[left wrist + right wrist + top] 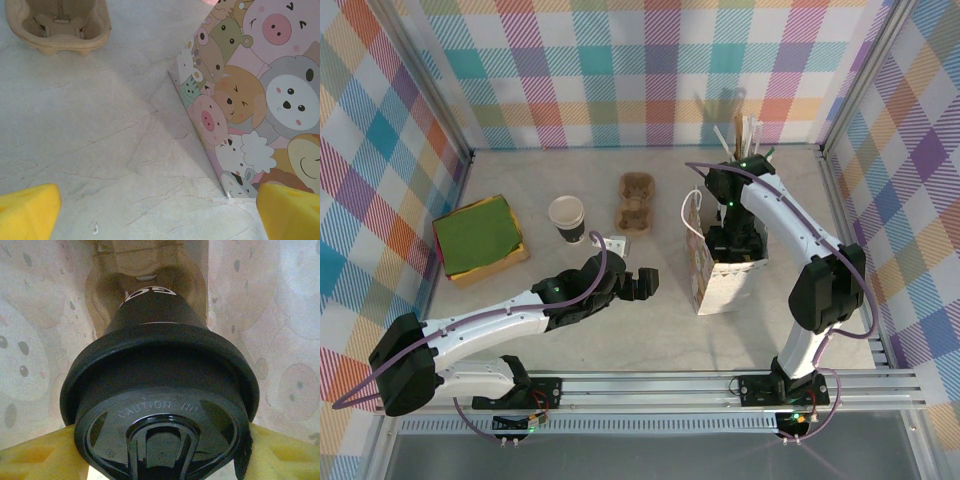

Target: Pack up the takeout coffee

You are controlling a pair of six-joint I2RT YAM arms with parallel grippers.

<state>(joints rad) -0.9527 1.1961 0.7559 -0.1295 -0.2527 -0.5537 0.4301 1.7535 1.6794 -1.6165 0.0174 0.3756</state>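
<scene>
Raised letters on the black lid of the takeout coffee [160, 390] read "CAUTION HO", and glare swallows the rest of the word. The right gripper [162, 455] clamps this cup, one yellow pad [40, 455] pressed against each side of the lid's rim. White lettering curves across the cup's dark side; only a fragment shows, too little to read with confidence. Below the cup sits a brown moulded-pulp holder, and pale paper walls with faint show-through of a print rise on both sides.

From the top camera, the right gripper [730, 245] reaches down into the open mouth of the paper bag [720, 285], which stands upright on the table [570, 330], so the coffee is inside the bag.

The left gripper [645, 283] hovers well above the table just left of the bag, its jaws spread wide with nothing between them. In the left wrist view its yellow pads [25, 210] sit at opposite bottom corners, and the bag [250, 100] shows a print of cartoon pigs, bears, a sheep and a koala.

A cardboard cup carrier [635, 200] lies near the bag's far left. A lidless cup [567, 217] with a white rim stands farther left, apart from it. A green stack on a yellow tray [478, 238] rests by the left wall, and a holder of straws and stirrers [740, 130] stands at the back.
</scene>
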